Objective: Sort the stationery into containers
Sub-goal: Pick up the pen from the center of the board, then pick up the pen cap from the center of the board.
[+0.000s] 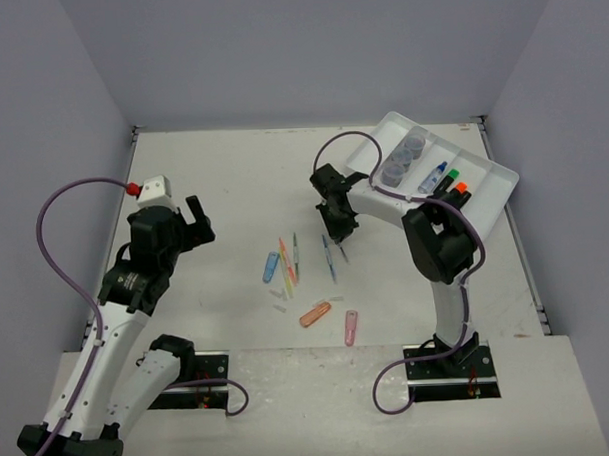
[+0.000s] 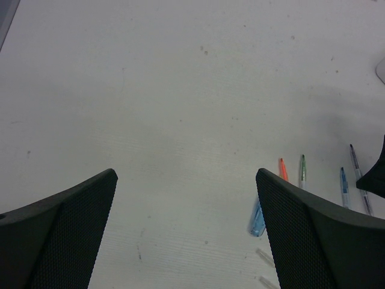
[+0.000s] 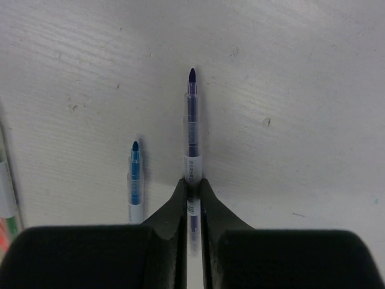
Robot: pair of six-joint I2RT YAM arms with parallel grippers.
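My right gripper (image 3: 192, 183) is shut on a thin dark blue pen (image 3: 191, 114) that lies on the table, both jaws pressed against its barrel. A lighter blue pen (image 3: 135, 174) lies parallel just to its left. From above, the right gripper (image 1: 337, 230) points down at the pens near mid-table. Orange (image 1: 286, 259) and green (image 1: 295, 253) pens, plus blue (image 1: 270, 266), orange (image 1: 315, 314) and pink (image 1: 351, 327) capsules, lie loose. The white tray (image 1: 489, 197) holds three grey-blue pots (image 1: 402, 160) and highlighters (image 1: 438, 178). My left gripper (image 1: 196, 224) hangs open and empty at the left.
Grey walls enclose the table on three sides. Small clear caps (image 1: 279, 301) lie among the capsules. In the left wrist view the blue capsule (image 2: 257, 221) sits beside the right fingertip (image 2: 283, 211), with pens (image 2: 343, 186) further right. The tray stands at the back right corner.
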